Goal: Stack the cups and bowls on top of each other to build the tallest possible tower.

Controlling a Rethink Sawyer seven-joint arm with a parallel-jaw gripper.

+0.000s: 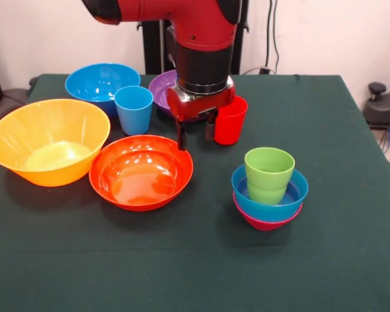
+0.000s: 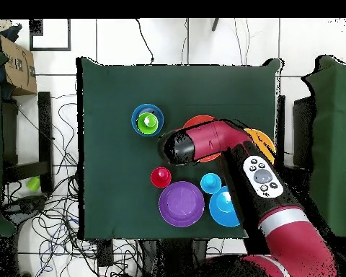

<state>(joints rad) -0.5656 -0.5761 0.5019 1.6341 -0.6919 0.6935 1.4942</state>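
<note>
My gripper (image 1: 195, 134) is open and empty. It hangs just above the right rim of the red-orange bowl (image 1: 141, 172), with the red cup (image 1: 231, 120) close beside it. The tower stands apart at the right: the lime green cup (image 1: 269, 174) sits in the small blue bowl (image 1: 273, 200), which sits in the small magenta bowl (image 1: 266, 223). The yellow-orange bowl (image 1: 49, 140), large blue bowl (image 1: 101, 81), light blue cup (image 1: 134, 108) and purple bowl (image 1: 160, 88) stand singly. In the overhead view the arm (image 2: 205, 141) hides the gripper and much of the red-orange bowl (image 2: 197, 121).
Everything stands on a dark green table (image 1: 182, 273). The overhead view shows the green cup (image 2: 148, 121), red cup (image 2: 161, 177), purple bowl (image 2: 181, 203) and large blue bowl (image 2: 224, 208). Cables lie on the floor (image 2: 53, 216) beside the table.
</note>
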